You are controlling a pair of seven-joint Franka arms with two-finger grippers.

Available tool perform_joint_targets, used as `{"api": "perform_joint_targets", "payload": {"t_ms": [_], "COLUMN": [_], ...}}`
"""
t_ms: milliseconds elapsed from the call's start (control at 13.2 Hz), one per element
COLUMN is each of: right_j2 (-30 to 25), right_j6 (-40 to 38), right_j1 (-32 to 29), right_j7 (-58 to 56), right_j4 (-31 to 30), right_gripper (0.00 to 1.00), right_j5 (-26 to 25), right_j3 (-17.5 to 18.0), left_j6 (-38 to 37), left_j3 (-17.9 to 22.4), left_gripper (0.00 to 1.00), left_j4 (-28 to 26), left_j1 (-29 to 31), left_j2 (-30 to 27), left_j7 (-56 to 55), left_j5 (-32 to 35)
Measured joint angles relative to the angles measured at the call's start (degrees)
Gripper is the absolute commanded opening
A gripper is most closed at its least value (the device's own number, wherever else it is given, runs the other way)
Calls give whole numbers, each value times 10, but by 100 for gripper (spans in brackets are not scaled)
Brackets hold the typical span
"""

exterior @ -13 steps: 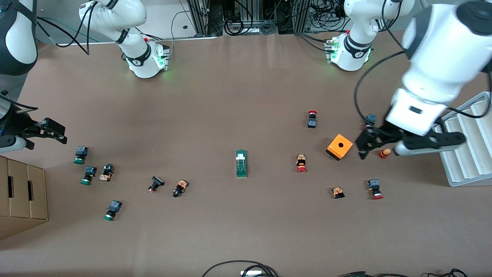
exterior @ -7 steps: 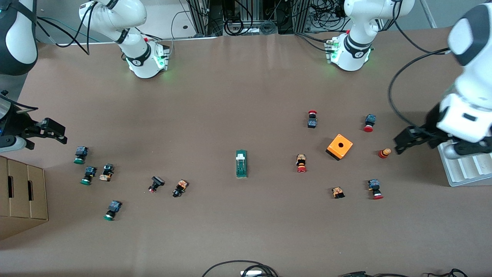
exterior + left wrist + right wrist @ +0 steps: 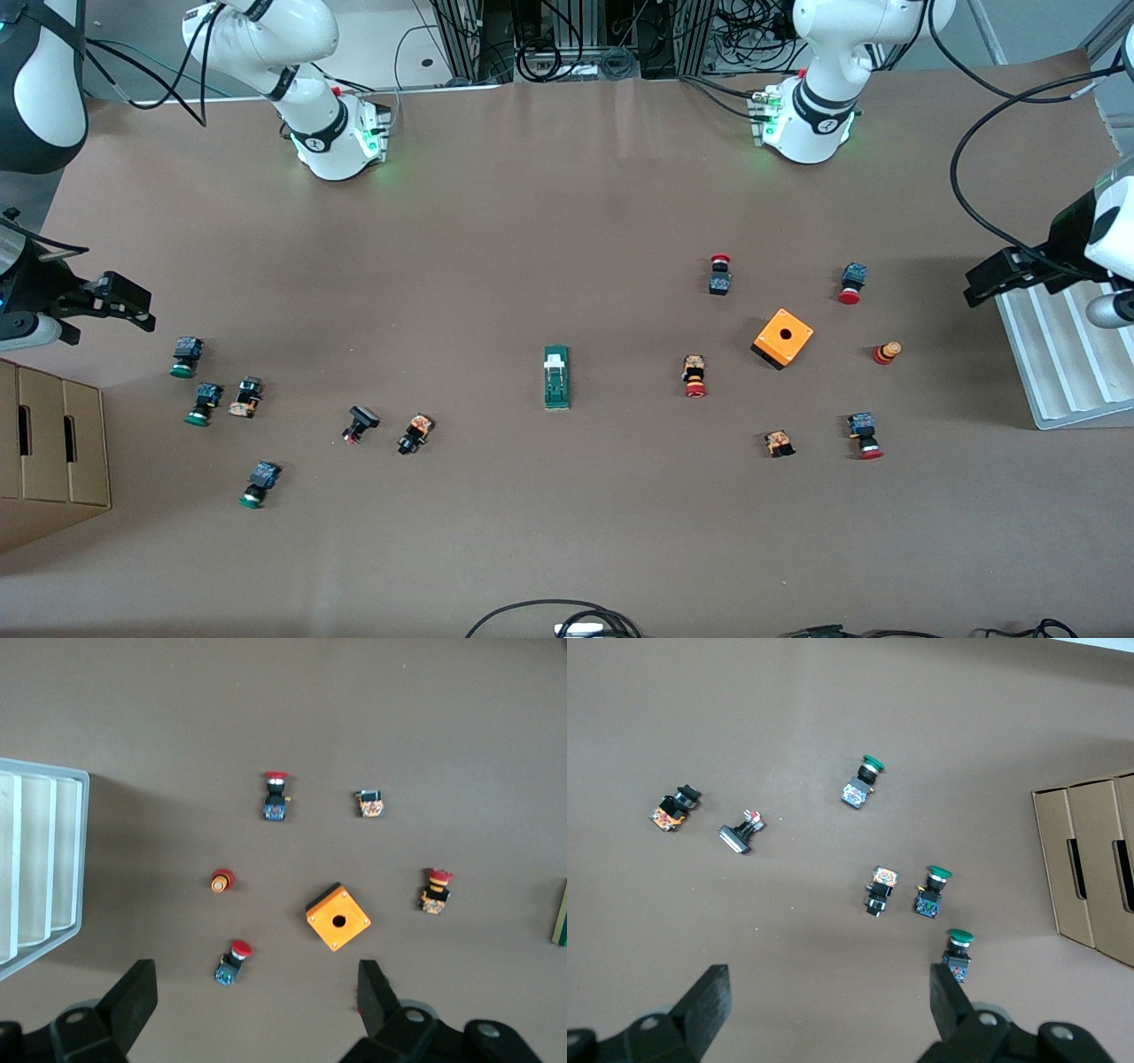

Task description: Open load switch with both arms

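Both grippers spread wide, empty. Load switch (image 3: 556, 377) mid-table, untouched, long axis toward bases. Left gripper (image 3: 1005, 276) over tray (image 3: 1063, 372) edge, right gripper (image 3: 106, 301) over own table end; roughly equidistant.

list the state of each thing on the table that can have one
load switch: flat on the table, untouched
left gripper: open, empty, over the white tray's edge
right gripper: open, empty, over the green buttons
orange box: on the table, hole up
cardboard box: shut
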Motion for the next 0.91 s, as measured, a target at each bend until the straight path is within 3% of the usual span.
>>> {"api": "perform_joint_targets", "payload": {"t_ms": [911], "right_j2": [0], "right_j6": [0], "right_j1": [1], "right_j7": [0], "right_j4": [0], "right_gripper": [100], "right_j5": [4], "right_j3": [0], "left_j6": [-47], "left_j3": [25], "left_gripper": [100], "left_j4": [-17], "left_j1": [29], "left_j2": [0], "left_j7": [96], "left_j5": [0]}}
